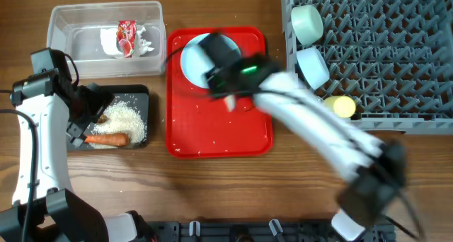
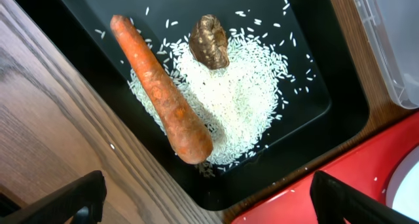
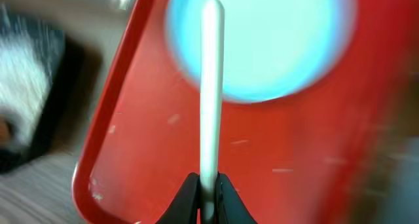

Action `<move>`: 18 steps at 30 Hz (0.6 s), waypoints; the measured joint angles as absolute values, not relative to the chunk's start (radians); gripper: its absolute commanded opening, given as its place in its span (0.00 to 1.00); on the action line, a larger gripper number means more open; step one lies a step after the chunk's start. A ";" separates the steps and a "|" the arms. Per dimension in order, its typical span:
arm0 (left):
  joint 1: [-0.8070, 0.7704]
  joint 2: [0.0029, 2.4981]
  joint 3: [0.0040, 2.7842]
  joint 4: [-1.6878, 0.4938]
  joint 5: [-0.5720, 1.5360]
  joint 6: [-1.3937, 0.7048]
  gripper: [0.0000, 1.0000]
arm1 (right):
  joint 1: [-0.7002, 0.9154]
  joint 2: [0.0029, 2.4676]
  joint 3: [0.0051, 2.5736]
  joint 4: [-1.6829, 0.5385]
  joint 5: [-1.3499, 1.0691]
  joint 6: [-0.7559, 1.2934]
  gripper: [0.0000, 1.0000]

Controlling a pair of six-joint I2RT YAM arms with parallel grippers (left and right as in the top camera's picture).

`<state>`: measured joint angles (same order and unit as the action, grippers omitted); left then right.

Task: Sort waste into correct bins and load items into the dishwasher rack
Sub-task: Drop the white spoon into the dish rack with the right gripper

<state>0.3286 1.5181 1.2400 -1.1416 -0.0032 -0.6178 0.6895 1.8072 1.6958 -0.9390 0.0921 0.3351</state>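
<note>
My left gripper point(image 2: 213, 207) is open over the near edge of the black tray point(image 2: 196, 8), with nothing between its fingers. In that tray lie an orange carrot point(image 2: 163, 93), a brown food scrap point(image 2: 209, 40) and loose white rice point(image 2: 242, 86). My right gripper point(image 3: 208, 191) is shut on the handle of the white spoon point(image 3: 211, 86), above the red serving tray point(image 3: 150, 139) and near the pale blue plate point(image 3: 262, 40). The right arm is motion-blurred in the overhead view. The clear tub point(image 1: 106, 33) holds the red wrapper point(image 1: 127, 37) and white tissue point(image 1: 112, 44).
The grey dishwasher rack point(image 1: 382, 58) stands at the right with two pale bowls point(image 1: 306, 21) point(image 1: 312, 65) and a yellow cup point(image 1: 341, 106) along its left side. A few rice grains dot the red tray point(image 1: 219, 136). The left arm point(image 1: 35, 129) stands at the table's left edge.
</note>
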 measured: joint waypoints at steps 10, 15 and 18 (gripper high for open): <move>0.329 1.518 1.240 -1.142 -0.003 -0.617 1.00 | 0.026 1.594 1.689 -1.164 0.113 0.339 0.04; 0.329 1.518 1.240 -1.141 -0.003 -0.617 1.00 | -0.105 1.605 1.609 -1.143 0.082 0.231 0.04; 0.329 1.518 1.240 -1.141 -0.003 -0.617 1.00 | -0.120 1.606 1.555 -1.014 -0.020 0.061 0.05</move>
